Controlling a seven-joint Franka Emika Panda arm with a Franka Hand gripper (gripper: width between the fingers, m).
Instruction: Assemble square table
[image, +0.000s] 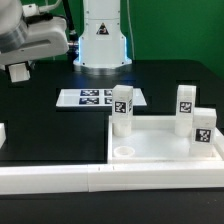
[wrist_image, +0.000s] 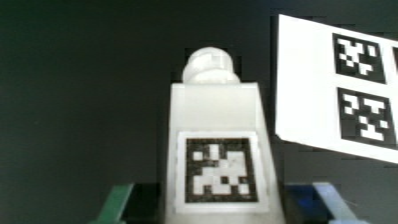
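The white square table top (image: 165, 143) lies in front of the marker board, towards the exterior view's right. Three white tagged legs stand upright at its corners: one (image: 122, 108) at the far left, one (image: 186, 100) at the far right, one (image: 203, 128) at the near right. The near left socket (image: 124, 151) is empty. My gripper (image: 18, 64) is at the far left and shut on a fourth leg (image: 18, 74). In the wrist view this leg (wrist_image: 217, 120) sits between the fingers of the gripper (wrist_image: 228, 205), tag facing the camera, narrow tip pointing away.
The marker board (image: 97, 98) lies flat behind the table top and also shows in the wrist view (wrist_image: 347, 80). Long white border bars (image: 100, 180) run along the front. The robot base (image: 103, 40) stands at the back. A small white piece (image: 2, 135) sits at the left edge.
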